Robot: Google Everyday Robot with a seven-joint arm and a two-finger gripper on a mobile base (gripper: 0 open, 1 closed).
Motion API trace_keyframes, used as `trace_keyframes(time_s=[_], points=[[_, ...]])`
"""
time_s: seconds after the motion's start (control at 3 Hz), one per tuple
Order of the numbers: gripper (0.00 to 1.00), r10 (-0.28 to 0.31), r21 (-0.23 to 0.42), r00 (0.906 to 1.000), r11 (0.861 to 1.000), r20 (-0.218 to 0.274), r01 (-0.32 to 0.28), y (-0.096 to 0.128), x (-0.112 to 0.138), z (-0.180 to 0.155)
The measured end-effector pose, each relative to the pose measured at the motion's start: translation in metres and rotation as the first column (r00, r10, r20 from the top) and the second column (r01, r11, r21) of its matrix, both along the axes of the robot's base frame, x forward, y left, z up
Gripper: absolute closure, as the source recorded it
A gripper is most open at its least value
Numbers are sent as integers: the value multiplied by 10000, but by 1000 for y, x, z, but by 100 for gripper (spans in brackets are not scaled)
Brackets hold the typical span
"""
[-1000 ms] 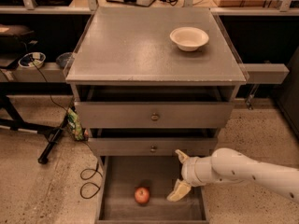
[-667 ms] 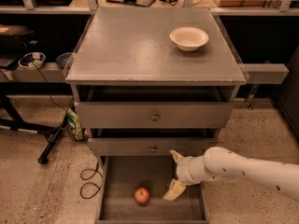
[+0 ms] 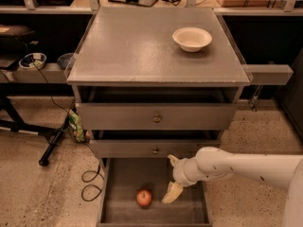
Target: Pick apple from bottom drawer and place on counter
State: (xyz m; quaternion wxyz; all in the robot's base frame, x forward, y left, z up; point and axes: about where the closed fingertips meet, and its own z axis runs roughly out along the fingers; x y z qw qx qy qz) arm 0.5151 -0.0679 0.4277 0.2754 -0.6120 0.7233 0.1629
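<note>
Camera view. Apple [image 3: 144,198]: lying on the bare floor of the open bottom drawer [image 3: 124,181], near its front, left of centre. Gripper [image 3: 172,178]: above the drawer, right of the apple, apart from it. Fingers [image 3: 172,193]: spread open, holding nothing, lower tip just beside the apple. Bowl [image 3: 191,38]: on the table [image 3: 137,48], back right.

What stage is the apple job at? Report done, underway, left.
Done: the bottom drawer is pulled out. Underway: the hand hangs open over the drawer, beside the apple, not touching it. Left: grasp, lift, and set it on the counter, which holds a white bowl.
</note>
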Motion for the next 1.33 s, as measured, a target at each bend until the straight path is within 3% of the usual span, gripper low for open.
trace_keyframes(time_s=[0.67,1.33], points=[[0,-297,391,9994,9988,174,290,9,-3,-29],[0,-559,349,9977,9978,-379,572,20,2,-82]])
